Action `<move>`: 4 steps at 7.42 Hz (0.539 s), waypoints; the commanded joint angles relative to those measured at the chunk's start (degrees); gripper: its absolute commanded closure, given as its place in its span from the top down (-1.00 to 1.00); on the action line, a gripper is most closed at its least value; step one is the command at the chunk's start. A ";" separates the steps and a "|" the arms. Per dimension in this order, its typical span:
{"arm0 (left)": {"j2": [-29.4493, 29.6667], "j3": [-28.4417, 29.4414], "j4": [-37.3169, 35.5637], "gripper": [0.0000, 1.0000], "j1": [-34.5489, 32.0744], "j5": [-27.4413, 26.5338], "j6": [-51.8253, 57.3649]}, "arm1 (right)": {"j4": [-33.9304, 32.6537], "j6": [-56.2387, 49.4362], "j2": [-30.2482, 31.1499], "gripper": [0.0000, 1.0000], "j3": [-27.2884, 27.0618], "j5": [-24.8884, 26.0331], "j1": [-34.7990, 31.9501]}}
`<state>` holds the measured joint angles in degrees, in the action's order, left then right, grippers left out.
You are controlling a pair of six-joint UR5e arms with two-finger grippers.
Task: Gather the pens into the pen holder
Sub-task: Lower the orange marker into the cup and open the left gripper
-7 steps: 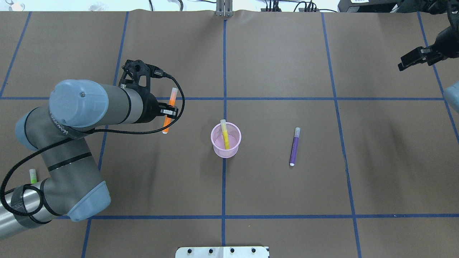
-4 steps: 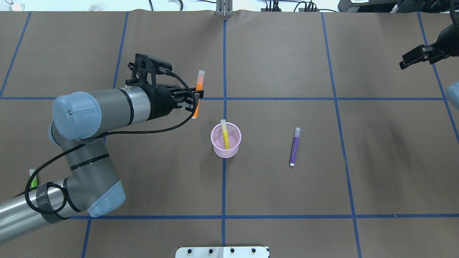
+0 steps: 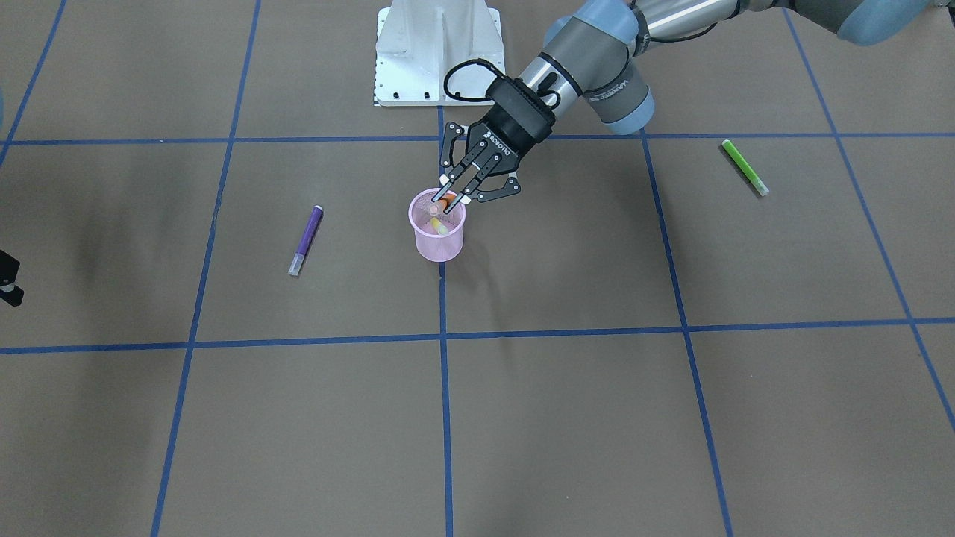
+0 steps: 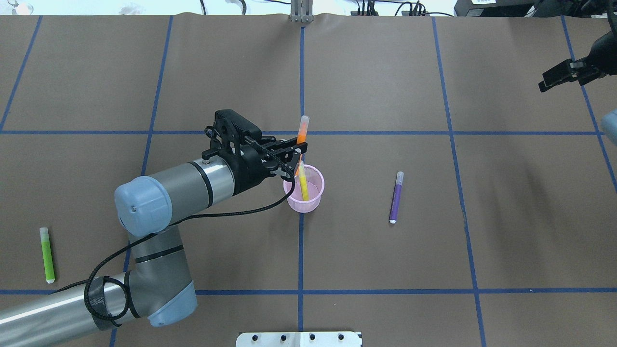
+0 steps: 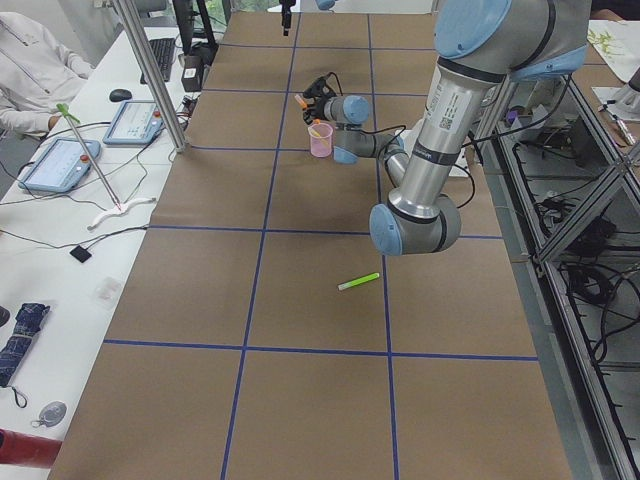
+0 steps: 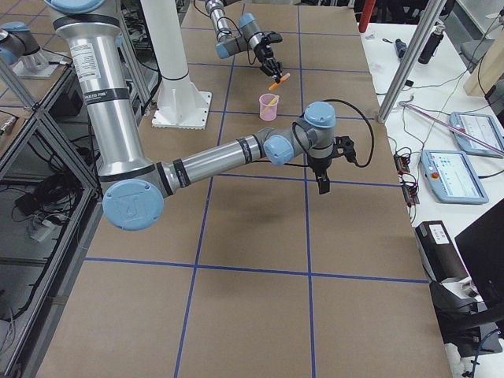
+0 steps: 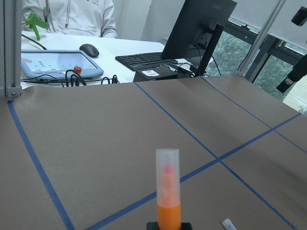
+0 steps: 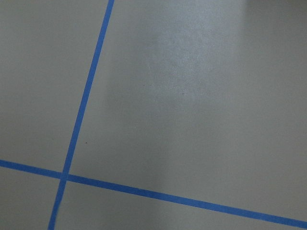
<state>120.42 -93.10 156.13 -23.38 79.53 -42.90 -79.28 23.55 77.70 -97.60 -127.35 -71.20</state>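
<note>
holding orange pen [image 4: 302, 132] just abv pen holder [image 4: 303, 206]

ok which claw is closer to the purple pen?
Left. The left claw holds the orange pen at the pen holder, just left of the purple pen in the overhead view. The right claw hangs near the table's far right corner, much farther off.

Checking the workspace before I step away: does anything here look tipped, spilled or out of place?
Nothing stands out. The pen holder stands upright with the yellow pen leaning inside, the left gripper holds the orange pen over it, and the purple pen and green pen lie flat on the table.
</note>
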 commanded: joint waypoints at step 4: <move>1.75 6.35 5.15 -0.93 2.02 -2.36 2.91 | -0.09 0.01 -0.09 1.00 0.04 0.00 0.01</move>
<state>121.86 -87.34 160.98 -21.68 77.23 -40.05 -79.36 23.55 77.62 -97.56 -127.35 -71.20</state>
